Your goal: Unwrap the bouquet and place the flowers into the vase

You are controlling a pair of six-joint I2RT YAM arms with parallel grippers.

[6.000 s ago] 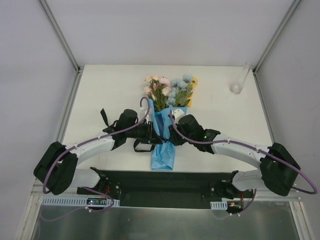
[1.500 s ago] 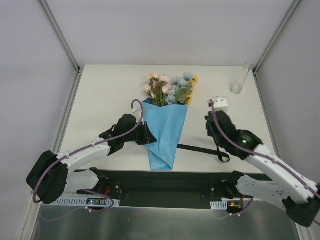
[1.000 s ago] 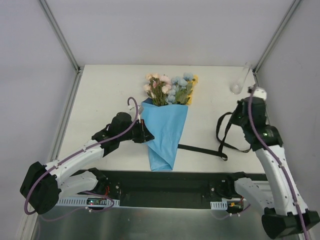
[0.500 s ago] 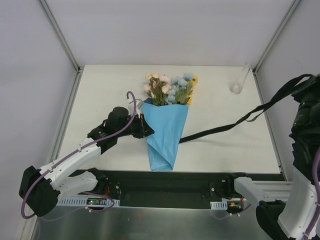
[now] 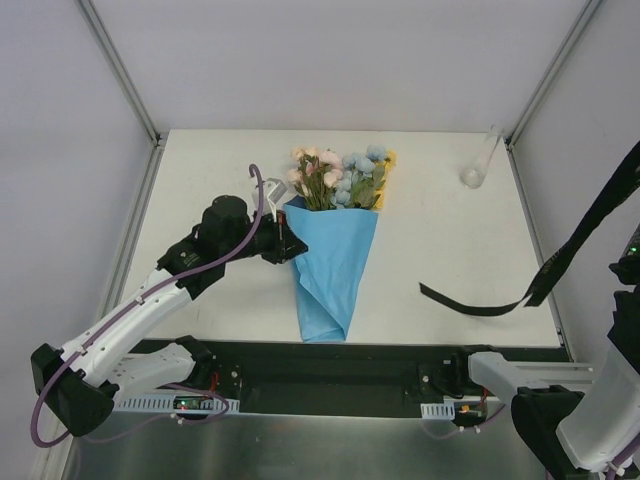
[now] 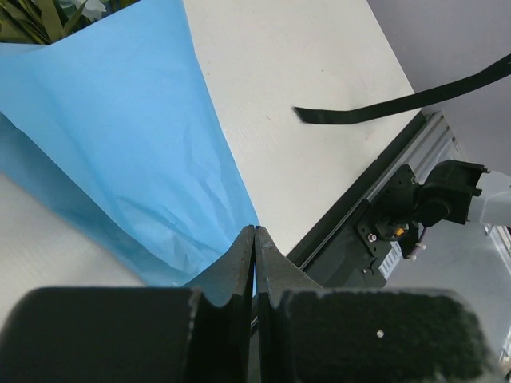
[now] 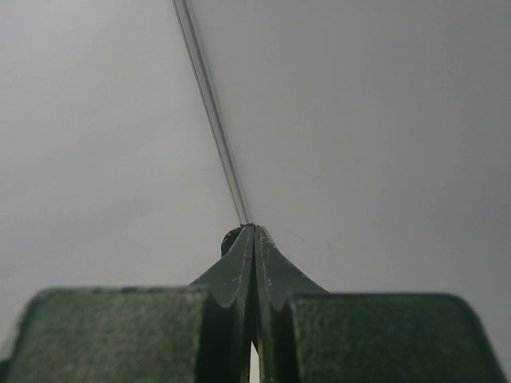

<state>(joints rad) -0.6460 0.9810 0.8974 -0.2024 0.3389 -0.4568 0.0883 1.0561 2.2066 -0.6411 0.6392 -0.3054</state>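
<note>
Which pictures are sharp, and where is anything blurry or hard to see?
Top view: evenly lit, sharp; the long black ribbon stands out, the small clear glass vase nearly vanishes against the white table. Left wrist view: blue paper cone crisp, the close black fingers blurred. Right wrist view: fingers soft, grey wall with a metal strip running down it.

Your top view is bright and evenly lit from above. The white tabletop (image 5: 200, 180) shows only a faint, soft shadow beside the blue paper cone (image 5: 335, 260), and the long black ribbon (image 5: 578, 235) reads crisp. The slender clear glass vase (image 5: 478, 165) nearly washes out against the white. On your left wrist, the left gripper (image 6: 254, 233) blurs up close while the paper is sharp. Your right wrist view is dim grey, the right gripper (image 7: 254, 233) soft.
</note>
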